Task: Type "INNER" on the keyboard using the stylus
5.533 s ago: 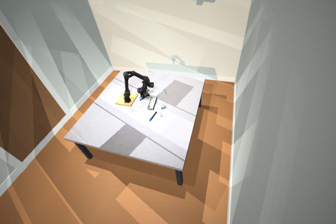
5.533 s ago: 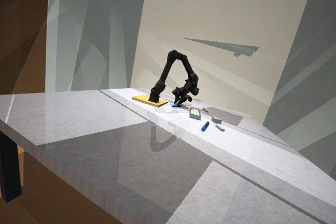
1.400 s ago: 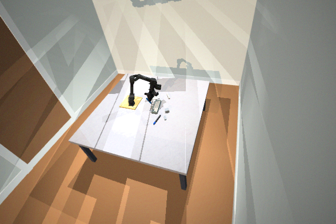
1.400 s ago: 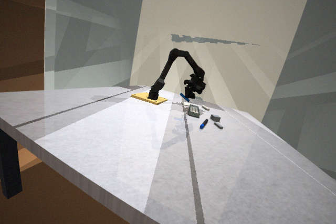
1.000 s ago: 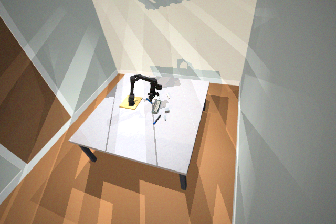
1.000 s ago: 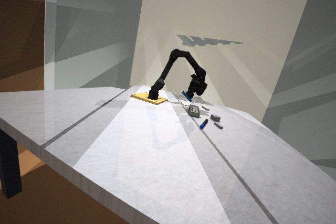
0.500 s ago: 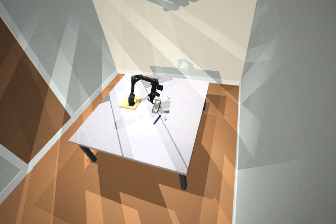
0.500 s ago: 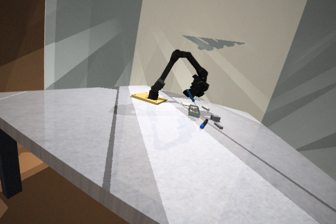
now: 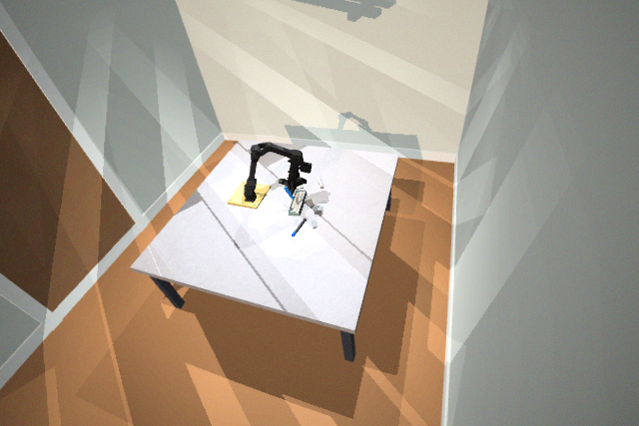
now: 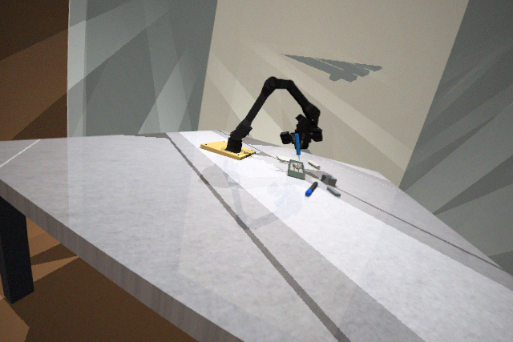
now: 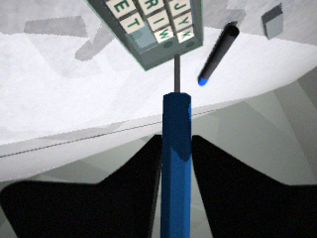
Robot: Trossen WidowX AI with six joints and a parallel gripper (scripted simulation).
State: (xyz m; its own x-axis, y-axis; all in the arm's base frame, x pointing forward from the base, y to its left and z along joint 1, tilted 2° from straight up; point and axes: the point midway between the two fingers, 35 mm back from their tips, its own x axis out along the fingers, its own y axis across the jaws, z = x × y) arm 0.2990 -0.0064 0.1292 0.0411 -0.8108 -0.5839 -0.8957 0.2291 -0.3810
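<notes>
My gripper [image 11: 176, 141] [image 10: 299, 139] [image 9: 294, 186] is shut on the blue stylus [image 11: 176, 129] [image 10: 296, 142], which stands nearly upright with its thin grey tip pointing down. The tip sits at the near edge of the small grey-green keyboard [image 11: 144, 40] [image 10: 296, 169] [image 9: 297, 203], by its end corner. I cannot tell whether it touches. In the wrist view only the end keys show, with letters such as E, T, I, W, Y and K. The rest of the keyboard is out of that frame.
A black marker with a blue tip [image 11: 218, 55] [image 10: 311, 188] [image 9: 298, 227] lies just beyond the keyboard. Small grey blocks [image 10: 328, 179] [image 11: 272, 22] and a white piece [image 10: 313, 164] lie nearby. The arm's base stands on a yellow plate [image 10: 215, 147] [image 9: 237, 198] on the white table [image 9: 206, 256].
</notes>
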